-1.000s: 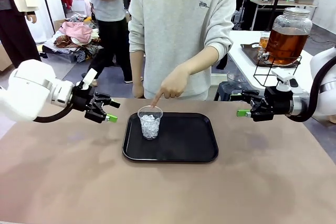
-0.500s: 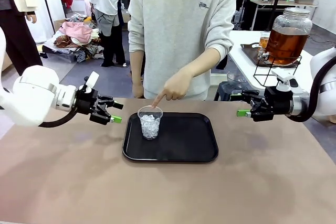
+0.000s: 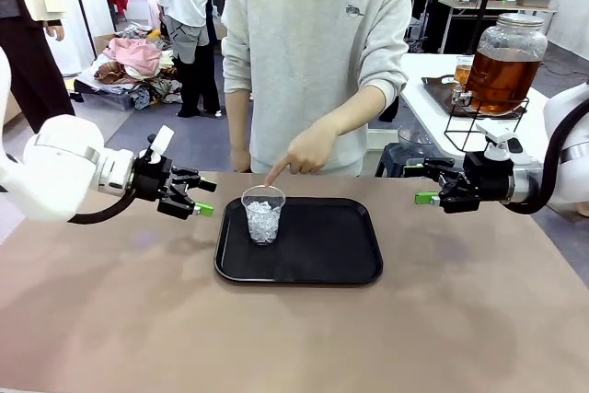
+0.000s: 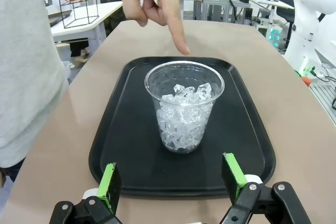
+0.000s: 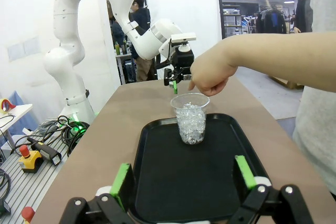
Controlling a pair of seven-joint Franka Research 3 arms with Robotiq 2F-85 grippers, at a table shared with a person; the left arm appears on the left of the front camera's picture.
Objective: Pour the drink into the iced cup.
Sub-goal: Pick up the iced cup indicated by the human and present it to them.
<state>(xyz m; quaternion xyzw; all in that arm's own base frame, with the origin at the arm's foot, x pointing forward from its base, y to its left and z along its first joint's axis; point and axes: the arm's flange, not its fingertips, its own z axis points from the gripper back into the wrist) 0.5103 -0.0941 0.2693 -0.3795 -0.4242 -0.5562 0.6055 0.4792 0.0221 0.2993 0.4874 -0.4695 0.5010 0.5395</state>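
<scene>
The cup (image 3: 263, 218), packed with ice, stands upright at the left end of the black tray (image 3: 331, 250), and a person's hand (image 3: 299, 152) points one finger down at its far rim. The left gripper (image 3: 206, 198) hovers just off the tray's left edge, jaws wide and empty, facing the cup, while the right gripper (image 3: 419, 183) hangs open and empty, well off to the tray's right. The drink (image 3: 502, 78), amber in its glass jar (image 3: 515, 39), sits on a wire stand (image 3: 465, 131) on the side table (image 3: 433, 103) behind the right arm.
</scene>
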